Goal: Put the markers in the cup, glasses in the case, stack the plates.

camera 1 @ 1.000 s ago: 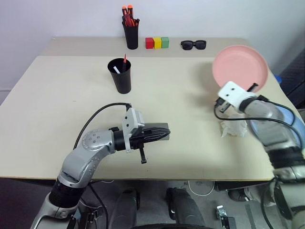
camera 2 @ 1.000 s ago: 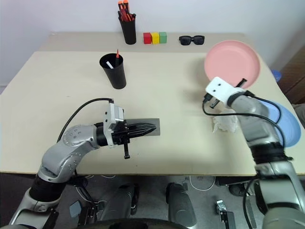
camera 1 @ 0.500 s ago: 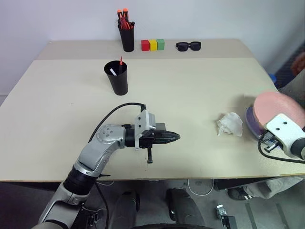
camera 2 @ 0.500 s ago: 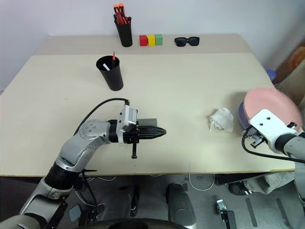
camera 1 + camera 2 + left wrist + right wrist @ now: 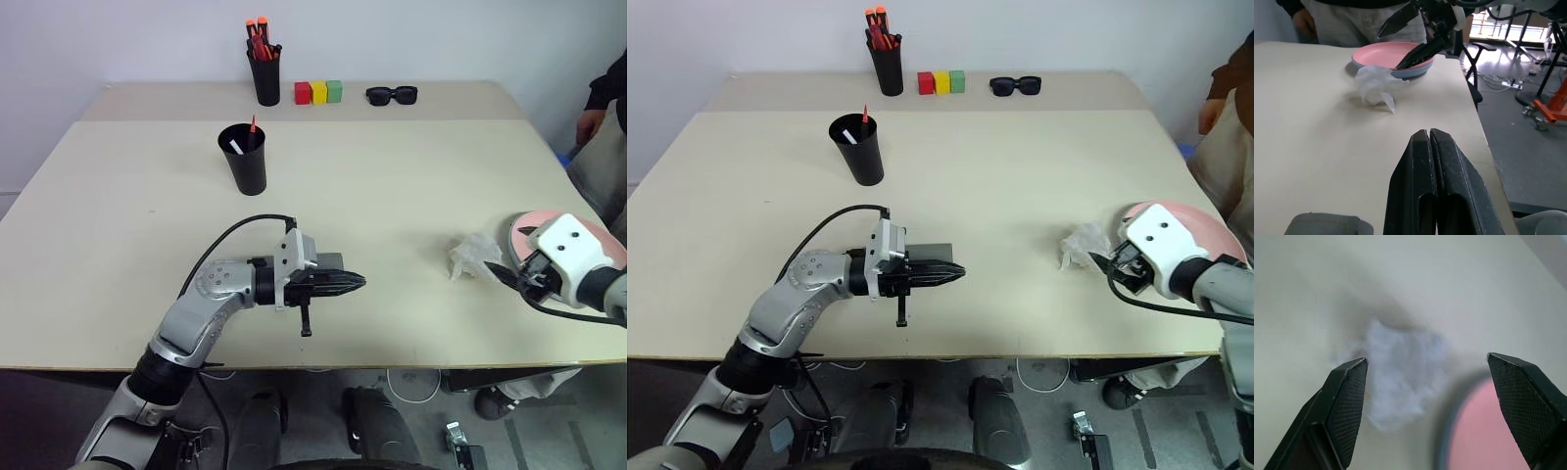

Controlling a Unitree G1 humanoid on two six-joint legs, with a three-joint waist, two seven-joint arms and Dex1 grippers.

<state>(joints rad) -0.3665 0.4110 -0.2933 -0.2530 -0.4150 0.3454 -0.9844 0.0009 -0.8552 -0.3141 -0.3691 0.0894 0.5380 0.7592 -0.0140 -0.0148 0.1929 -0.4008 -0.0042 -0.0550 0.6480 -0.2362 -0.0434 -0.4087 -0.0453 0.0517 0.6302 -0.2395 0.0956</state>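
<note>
- Since the earlier frame the pink plate (image 5: 1393, 53) has come down from mid-air at the upper right of the head view onto the light blue plate (image 5: 1400, 73); both now sit as one stack at the right edge of the table (image 5: 392, 215).
- Since then too, the right gripper (image 5: 511, 278) has let go: its fingers (image 5: 1347, 401) stand spread wide, empty, just off the stack's near rim and pointing toward a crumpled tissue (image 5: 473, 254) beside it.
- Left gripper (image 5: 350, 283) has barely shifted; its two fingers are pressed together, holding nothing, level over the lower middle of the table.
- A person (image 5: 605, 127) now stands at the right edge of the frame.
- Done, by my reading: the plates are stacked, and the markers (image 5: 247, 134) stand in the black cup (image 5: 244, 162) in the upper left-centre.
- The grey case (image 5: 932, 252) lies just behind the left gripper, largely hidden by it; I cannot tell if it is closed, but the glasses are not inside, so that step is not done.
- At the far edge sit a pen holder (image 5: 266, 70), coloured blocks (image 5: 320, 92) and sunglasses (image 5: 392, 95).
</note>
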